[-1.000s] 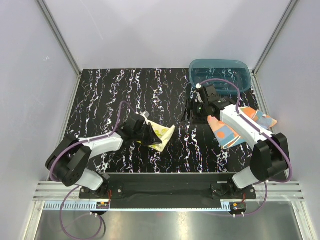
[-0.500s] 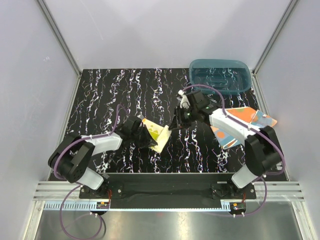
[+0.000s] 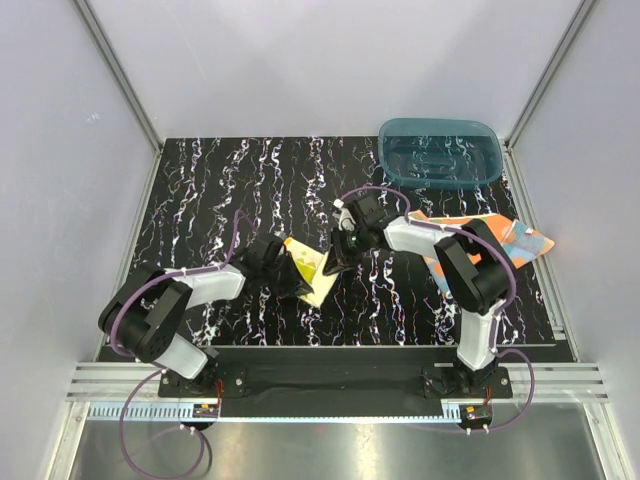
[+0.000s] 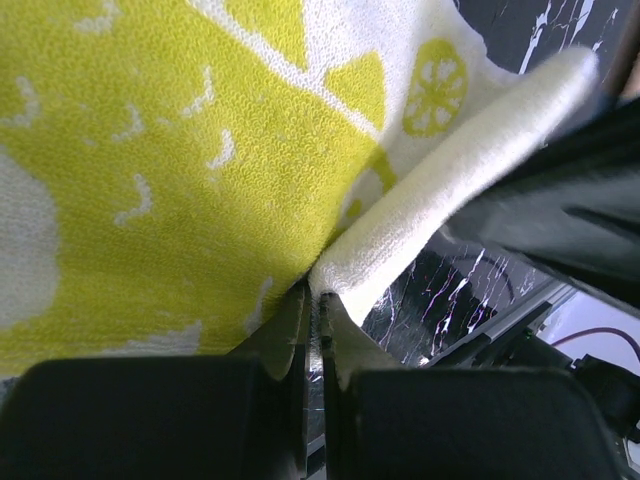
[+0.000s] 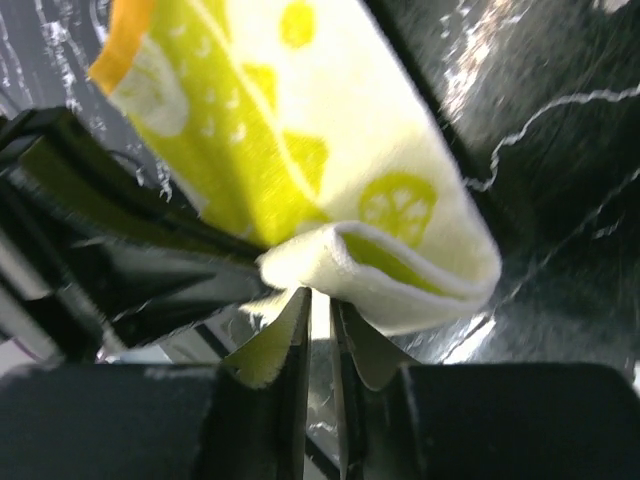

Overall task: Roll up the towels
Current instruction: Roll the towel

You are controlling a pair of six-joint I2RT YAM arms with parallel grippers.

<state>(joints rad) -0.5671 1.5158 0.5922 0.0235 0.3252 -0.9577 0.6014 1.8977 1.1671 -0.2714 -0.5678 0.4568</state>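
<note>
Pinching a thin edge of the yellow towel [image 4: 190, 150], the left gripper [image 4: 314, 298] was clamped tight, its jaws pressed together on the cloth. The right gripper [image 5: 318, 296] met the same towel from the other side, jaws nearly together at a folded corner; whether any cloth truly sat between them could not be told. That towel was bunched and partly folded between the two, well apart from the tub [image 3: 440, 150], toward its near left. The orange dotted towel [image 3: 522, 236] lay just on the near side of the tub, held by neither gripper. The risk, as I judged it, lay in the right side's hold: if it had caught only the outer fold, or nothing, any pull to stretch the towel flat would have let the corner slip and the cloth collapse into a heap. With both grippers so close, the fingers could also have knocked each other, and a hard tug might have dragged the thin edge out of the left grip.
</note>
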